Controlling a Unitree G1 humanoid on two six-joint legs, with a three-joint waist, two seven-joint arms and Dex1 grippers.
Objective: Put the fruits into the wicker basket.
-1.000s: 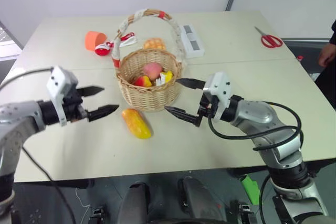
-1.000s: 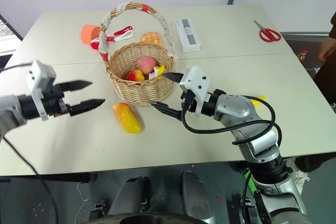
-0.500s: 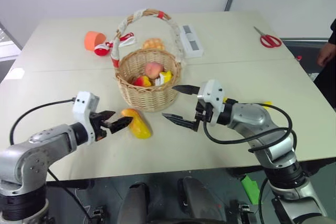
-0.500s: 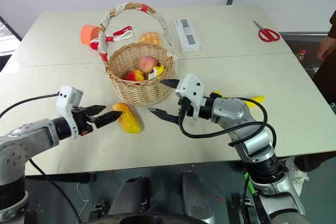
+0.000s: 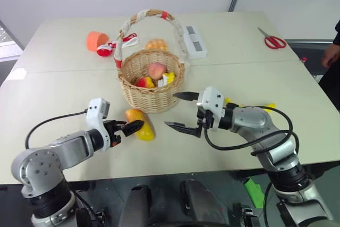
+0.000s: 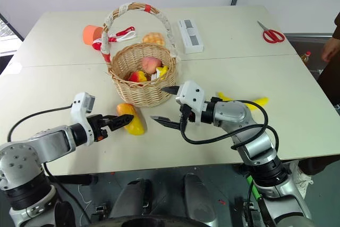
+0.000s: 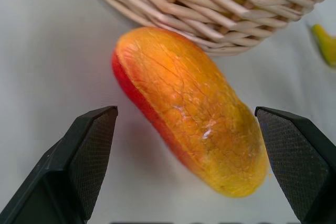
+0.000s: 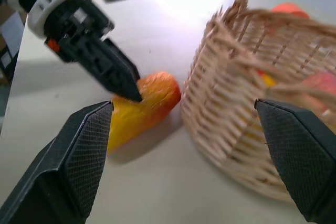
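Here, the left gripper [image 5: 129, 127], fingers spread wide, straddles the mango [image 7: 189, 108] lying on the table [image 5: 64, 83] just beside the wicker basket [image 5: 151, 97]. The right gripper [image 5: 179, 111], also spread and empty, hovers near the basket, which holds a peach [image 5: 156, 69]. A banana [image 6: 258, 101] lies behind the right arm.

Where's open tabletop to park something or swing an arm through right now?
Free: the left side of the table beyond the left arm, and the far right stretch between the white box and scissors. Crowded: around the wicker basket, with the mango and left tool in front, right tool beside, cup and bread behind.
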